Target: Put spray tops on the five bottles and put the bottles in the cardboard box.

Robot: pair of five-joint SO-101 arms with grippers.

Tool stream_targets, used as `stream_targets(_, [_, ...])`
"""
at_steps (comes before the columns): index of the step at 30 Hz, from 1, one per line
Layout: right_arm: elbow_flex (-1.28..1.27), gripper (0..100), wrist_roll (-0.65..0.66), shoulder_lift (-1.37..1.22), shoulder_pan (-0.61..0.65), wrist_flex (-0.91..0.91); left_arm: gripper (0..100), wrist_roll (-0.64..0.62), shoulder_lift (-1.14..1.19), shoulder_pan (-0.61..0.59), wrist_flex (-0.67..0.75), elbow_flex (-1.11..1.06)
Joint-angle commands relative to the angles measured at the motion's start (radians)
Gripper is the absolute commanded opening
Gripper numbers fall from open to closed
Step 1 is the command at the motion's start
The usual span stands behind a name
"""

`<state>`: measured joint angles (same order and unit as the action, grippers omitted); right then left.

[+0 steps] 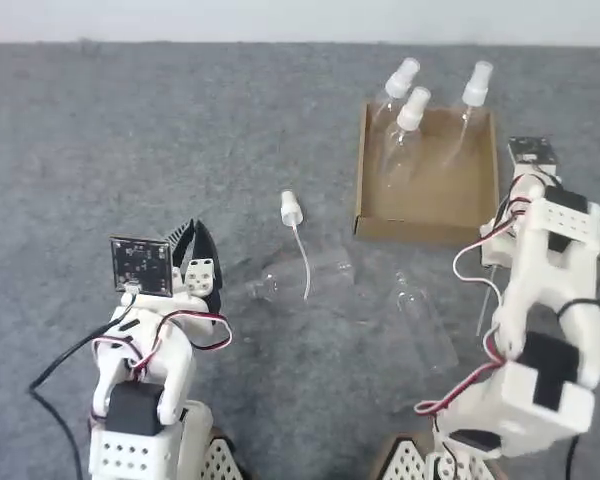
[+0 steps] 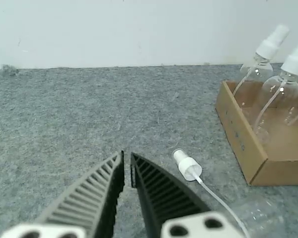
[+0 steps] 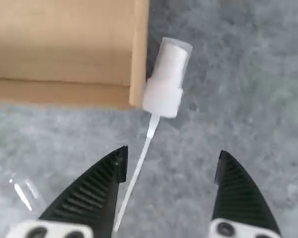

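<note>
Three clear bottles with white spray tops [image 1: 405, 130] lie in the cardboard box [image 1: 420, 232] at the back right. Two uncapped clear bottles lie on the grey carpet: one [image 1: 325, 272] in the middle, one [image 1: 427, 322] further right. A loose spray top [image 1: 292, 209] with its tube lies by the middle bottle. My left gripper [image 2: 127, 163] is shut and empty, short of that spray top [image 2: 187, 167]. My right gripper [image 3: 173, 157] is open above a second spray top [image 3: 164, 83] that lies against the box corner [image 3: 134, 54]; its tube runs between the fingers.
The grey carpet stretches bare to the left and back of the left arm [image 1: 145, 380]. A white wall bounds the far edge. The right arm [image 1: 540, 300] stands close beside the box's right side.
</note>
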<state>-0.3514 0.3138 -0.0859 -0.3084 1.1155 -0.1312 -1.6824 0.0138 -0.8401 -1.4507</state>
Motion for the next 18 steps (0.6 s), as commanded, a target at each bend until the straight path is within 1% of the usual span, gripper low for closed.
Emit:
stream_targets(1, [0.066, 22.1, -0.012, -0.016, 0.004, -0.058, 1, 0.008, -0.011, 0.0, 0.005, 0.031])
stream_targets(10, [0.066, 22.1, -0.006, -0.125, -0.056, -0.179, 1, 0.008, -0.011, 0.002, 0.005, 0.031])
stream_targets(18, [0.072, 22.3, -0.002, -0.153, -0.134, -0.255, 1, 0.006, -0.011, 0.002, 0.003, 0.031])
